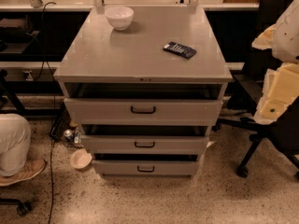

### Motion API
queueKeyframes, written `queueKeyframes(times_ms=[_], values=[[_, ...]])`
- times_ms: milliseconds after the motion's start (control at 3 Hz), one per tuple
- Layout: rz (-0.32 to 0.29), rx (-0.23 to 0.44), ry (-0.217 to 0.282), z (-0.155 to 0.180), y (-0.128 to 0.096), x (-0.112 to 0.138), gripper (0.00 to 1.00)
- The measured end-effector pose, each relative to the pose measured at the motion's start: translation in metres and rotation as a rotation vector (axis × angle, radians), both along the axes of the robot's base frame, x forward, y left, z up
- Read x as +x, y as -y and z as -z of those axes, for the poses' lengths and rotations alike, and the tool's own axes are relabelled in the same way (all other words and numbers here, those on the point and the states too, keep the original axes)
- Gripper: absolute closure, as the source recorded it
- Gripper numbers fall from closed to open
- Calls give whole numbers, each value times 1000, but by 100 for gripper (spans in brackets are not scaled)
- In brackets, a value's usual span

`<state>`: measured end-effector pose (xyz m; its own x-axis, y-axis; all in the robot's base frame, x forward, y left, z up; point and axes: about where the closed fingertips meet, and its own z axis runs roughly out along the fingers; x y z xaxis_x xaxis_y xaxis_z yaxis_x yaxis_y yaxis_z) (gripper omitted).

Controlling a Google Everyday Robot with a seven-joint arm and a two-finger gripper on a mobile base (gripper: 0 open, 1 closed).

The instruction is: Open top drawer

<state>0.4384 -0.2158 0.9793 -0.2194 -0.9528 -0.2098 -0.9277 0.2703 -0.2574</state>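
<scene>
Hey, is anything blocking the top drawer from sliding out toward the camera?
Nothing visible does. The top drawer front and its handle are unobstructed; the office chair stands off to the right. The gripper is in view at the right edge.

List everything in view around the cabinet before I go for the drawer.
cabinet: one, grey, centre, on speckled floor
top drawer: one, grey, largest front, dark loop handle, dark gap above its front
middle drawer: one, grey, below the top drawer
bottom drawer: one, grey, lowest
bowl: one, white, cabinet top, back left
flat packet: one, dark blue, cabinet top, right side
floor dish: one, pale, floor left of the bottom drawer
cable: one, dark, floor at left
office chair: one, black, right edge
person's leg: one, light trousers, tan shoe, left edge
tool: one robot gripper, pale, right edge
</scene>
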Motion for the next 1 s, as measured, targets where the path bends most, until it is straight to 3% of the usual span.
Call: queueKeyframes(times_ms=[333,1000], values=[[0,0,0,0,0,0,0],[-38,93,-86,70,1,-23,0]])
